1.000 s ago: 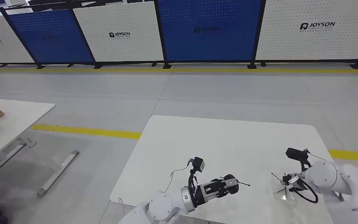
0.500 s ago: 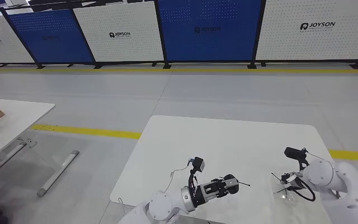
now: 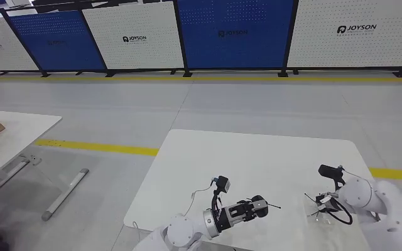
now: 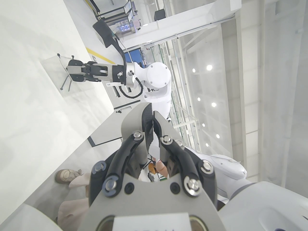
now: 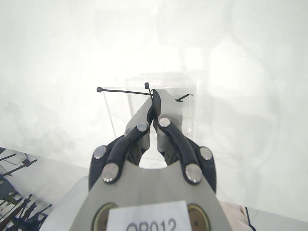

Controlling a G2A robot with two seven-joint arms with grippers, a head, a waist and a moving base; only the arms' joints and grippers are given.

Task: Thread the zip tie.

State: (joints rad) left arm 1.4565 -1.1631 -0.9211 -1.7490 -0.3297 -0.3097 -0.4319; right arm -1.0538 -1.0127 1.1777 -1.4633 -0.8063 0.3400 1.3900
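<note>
Black zip tie (image 5: 124,92) clamped in right jaws (white label (image 5: 146,216), print cropped).

Open room across table (image 3: 251,157); transparent stand (image 5: 168,80) (zip ties (image 5: 120,92) atop) far right

The white worktop (image 3: 251,157) has a yellow floor line (image 3: 94,147) passing behind it; blue and white pegboard partitions (image 3: 235,50) stand well beyond its far edge.

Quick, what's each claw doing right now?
Left gripper: closed, seemingly on a thin black tie.
Right gripper: closed on a zip tie at the clear stand.
</note>
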